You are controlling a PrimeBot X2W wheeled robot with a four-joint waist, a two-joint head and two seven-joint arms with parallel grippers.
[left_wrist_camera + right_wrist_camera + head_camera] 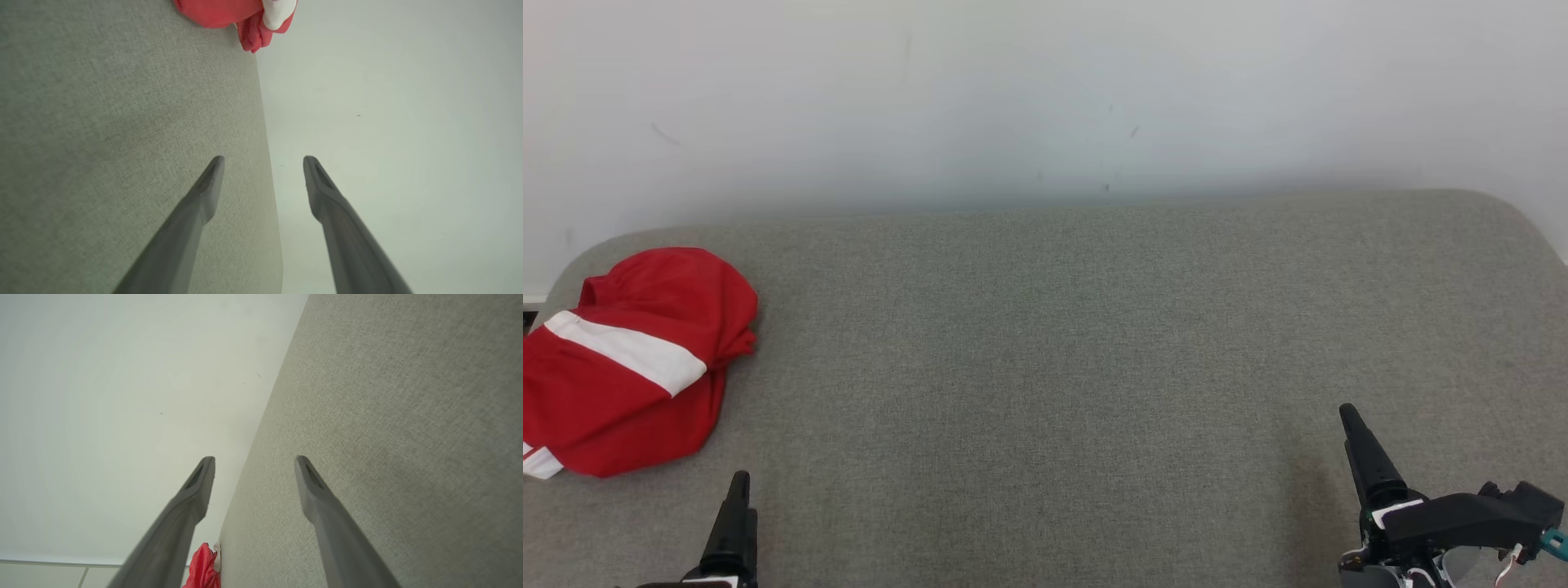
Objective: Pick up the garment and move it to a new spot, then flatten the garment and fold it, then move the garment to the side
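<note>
My left gripper [263,161] is at the near left of the worktop [1094,327], which is covered with grey woven fabric and has rounded far corners. Its two long dark fingers stand apart, and nothing is between them. My right gripper [254,461] is at the near right, and its fingers are also apart and empty.

The red garment [637,359], with a broad white stripe across it, lies in a crumpled heap at the left end of the worktop. The edge of the head view cuts off its left part. It is a little farther and more to the left than my left gripper, near it but not touching. It is well apart from my right gripper.

Behind the worktop is a white wall [1045,82] with a few small dark marks.
</note>
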